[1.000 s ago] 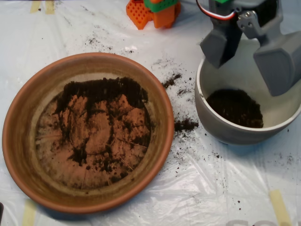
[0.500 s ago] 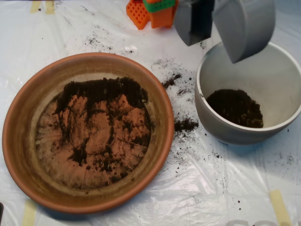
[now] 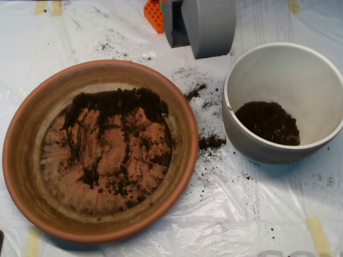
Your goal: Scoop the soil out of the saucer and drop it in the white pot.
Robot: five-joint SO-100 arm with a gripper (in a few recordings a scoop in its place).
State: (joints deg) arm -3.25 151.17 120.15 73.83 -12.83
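While the grey pincer [image 3: 185, 33] hangs at the top middle of the frame, its two shells look parted, with a dark gap between a narrower left half and a big rounded right half, and I can't spot any soil in it from this angle. It sits up and to the left of the white pot [image 3: 234, 126], clear of the rim and not touching it. That pot is at the right side, upright, with a dark heap of soil [image 3: 268, 122] lying on the bottom, a bit toward the lower side. The saucer [image 3: 21, 160] takes up most of the left half, and it's pretty scraped out: a thicker band of dark earth runs along the upper part of its floor, with streaks and crumbs trailing down over bare orange clay. Between saucer and pot there's spilled stuff on the tabletop [image 3: 268, 214], which is covered in crinkly clear plastic, including a small clump [image 3: 212, 142] just beside the pot's left wall and finer scatter above it. An orange block [image 3: 154, 13] peeks out behind the pincer at the top edge.
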